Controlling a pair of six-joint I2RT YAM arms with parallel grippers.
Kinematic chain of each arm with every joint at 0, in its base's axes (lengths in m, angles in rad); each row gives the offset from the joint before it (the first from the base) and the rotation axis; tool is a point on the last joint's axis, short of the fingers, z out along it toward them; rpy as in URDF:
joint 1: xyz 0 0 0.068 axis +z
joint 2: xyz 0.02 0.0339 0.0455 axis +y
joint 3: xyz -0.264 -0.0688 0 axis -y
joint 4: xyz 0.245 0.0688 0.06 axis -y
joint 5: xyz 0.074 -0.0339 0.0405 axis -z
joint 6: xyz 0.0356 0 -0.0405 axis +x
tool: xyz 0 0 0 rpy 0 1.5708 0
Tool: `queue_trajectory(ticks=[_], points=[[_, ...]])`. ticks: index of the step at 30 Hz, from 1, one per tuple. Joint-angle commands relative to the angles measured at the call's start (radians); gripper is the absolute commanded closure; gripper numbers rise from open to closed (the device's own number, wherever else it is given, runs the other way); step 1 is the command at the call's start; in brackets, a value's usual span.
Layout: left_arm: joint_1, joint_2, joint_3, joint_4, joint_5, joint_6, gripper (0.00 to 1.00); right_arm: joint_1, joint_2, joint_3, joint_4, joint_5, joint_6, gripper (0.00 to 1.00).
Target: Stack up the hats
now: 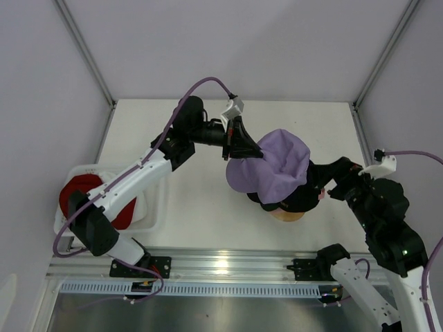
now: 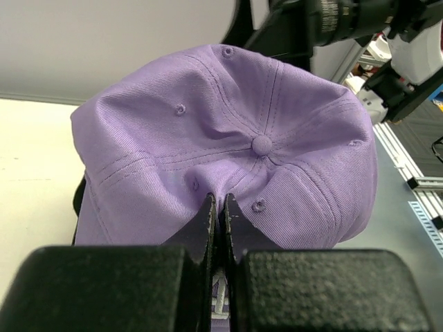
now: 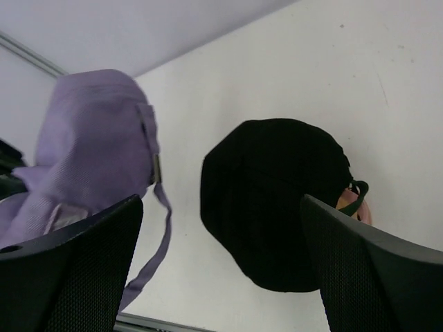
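1. The lavender cap (image 2: 228, 145) is soft twill with stitched panels, eyelets and a fabric top button. Its crown is creased, and its strap with a metal buckle dangles.
2. The left gripper (image 2: 219, 204) pinches a fold of that crown between closed fingers, holding the cap up just beside the black cap (image 3: 273, 200).
3. The black cap, matte and domed, tops a stack of caps on the table.
4. The right gripper (image 3: 220, 228) stands wide open near the stack, holding nothing.
5. A red cap (image 1: 83, 194) lies in a white basket (image 1: 156, 207).
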State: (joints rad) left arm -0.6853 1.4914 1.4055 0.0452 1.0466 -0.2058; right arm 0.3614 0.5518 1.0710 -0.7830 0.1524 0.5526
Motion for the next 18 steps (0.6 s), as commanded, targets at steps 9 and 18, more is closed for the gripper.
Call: queue_trajectory(ticks=[9, 18], points=[[-0.008, 0.078, 0.076, 0.25, 0.027, -0.084, 0.99, -0.001, -0.053, -0.045, 0.059, -0.125, 0.115, 0.05], [-0.007, 0.152, 0.113, 0.277, 0.063, -0.127, 0.99, -0.002, -0.046, -0.042, -0.03, 0.077, 0.132, 0.21]])
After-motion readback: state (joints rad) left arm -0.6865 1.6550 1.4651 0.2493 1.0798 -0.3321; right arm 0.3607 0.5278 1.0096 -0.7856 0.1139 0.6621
